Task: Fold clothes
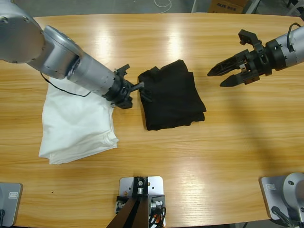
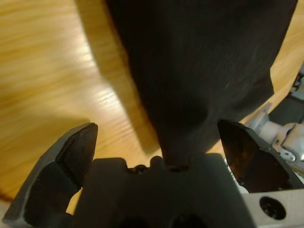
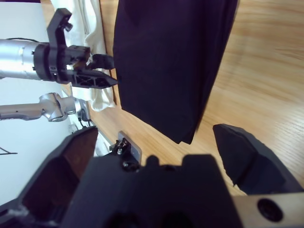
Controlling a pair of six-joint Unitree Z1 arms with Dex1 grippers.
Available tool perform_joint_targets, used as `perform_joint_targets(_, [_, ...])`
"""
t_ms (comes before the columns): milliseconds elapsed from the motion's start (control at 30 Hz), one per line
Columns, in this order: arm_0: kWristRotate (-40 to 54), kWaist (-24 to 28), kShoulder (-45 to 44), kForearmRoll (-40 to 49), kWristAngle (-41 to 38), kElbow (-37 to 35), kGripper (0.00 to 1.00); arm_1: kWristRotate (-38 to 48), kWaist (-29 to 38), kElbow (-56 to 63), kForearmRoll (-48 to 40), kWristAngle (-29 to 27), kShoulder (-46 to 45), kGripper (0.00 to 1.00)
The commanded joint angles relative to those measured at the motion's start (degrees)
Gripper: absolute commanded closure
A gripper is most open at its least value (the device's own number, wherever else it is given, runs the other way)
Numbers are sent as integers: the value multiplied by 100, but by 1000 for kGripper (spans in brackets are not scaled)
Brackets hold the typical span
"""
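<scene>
The clothes, a black shirt point(image 1: 171, 95), lie folded into a thick block at the middle of the table. My left gripper point(image 1: 141, 88) reaches in from the left and sits at the block's left edge. In the left wrist view its jaws stand wide apart, and the black shirt point(image 2: 199, 61) fills the gap down to the gripper's body. My right gripper point(image 1: 220, 78) is open to the right of the shirt, clear of it, pointing at it. The right wrist view looks over the black shirt point(image 3: 166, 61) toward the left gripper point(image 3: 111, 71) at its far edge.
A folded white cloth point(image 1: 76, 123) lies on the left part of the table, partly under the left arm. A thin black cable point(image 1: 66, 90) runs over it. Bare wood point(image 1: 228, 152) extends in front of and to the right of the shirt.
</scene>
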Motion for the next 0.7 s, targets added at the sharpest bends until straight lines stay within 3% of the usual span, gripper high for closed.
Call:
perform_joint_targets(33, [-400, -112, 549, -816, 211, 314, 45, -70, -113, 262, -213, 614, 518, 1])
perform_joint_targets(267, [-440, -175, 516, -976, 378, 405, 82, -22, -243, 543, -552, 786, 1021, 20])
perform_joint_targets(600, [-424, -363, 447, -1143, 621, 344, 78, 366, -273, 1879, -3020, 807, 1434, 28])
perform_joint_targets(700, [-431, -363, 403, -1138, 621, 372, 78, 505, -273, 2020, -3438, 849, 1627, 77])
